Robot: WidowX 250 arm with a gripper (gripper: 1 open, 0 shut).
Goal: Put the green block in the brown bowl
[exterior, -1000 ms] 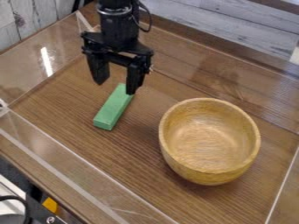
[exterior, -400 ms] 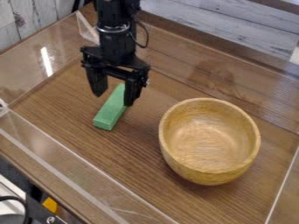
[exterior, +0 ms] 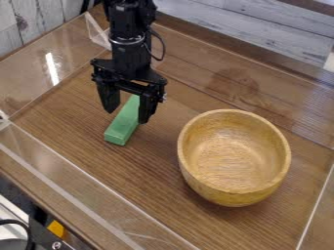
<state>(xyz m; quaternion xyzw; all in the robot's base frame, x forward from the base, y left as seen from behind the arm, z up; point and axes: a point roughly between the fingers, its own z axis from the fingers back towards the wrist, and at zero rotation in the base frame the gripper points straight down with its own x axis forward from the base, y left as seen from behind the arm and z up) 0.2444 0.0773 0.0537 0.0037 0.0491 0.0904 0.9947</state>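
Note:
The green block (exterior: pixel 123 128) lies flat on the wooden table, its long side running toward the front left. My gripper (exterior: pixel 129 104) is open and stands upright over the block's far end, with one black finger on each side of it. The upper end of the block is partly hidden behind the fingers, and I cannot tell whether they touch it. The brown bowl (exterior: pixel 233 155), round, light wood and empty, sits on the table to the right of the block, well apart from the gripper.
A clear raised rim (exterior: pixel 78 171) borders the table (exterior: pixel 78 112) along the front left. A white plank wall (exterior: pixel 248 20) runs behind the table. Black and yellow hardware (exterior: pixel 39 234) sits at the bottom left corner.
The gripper has moved a little lower, coming down around the far end of the green block. Its jaws stay open. Block and bowl have not moved.

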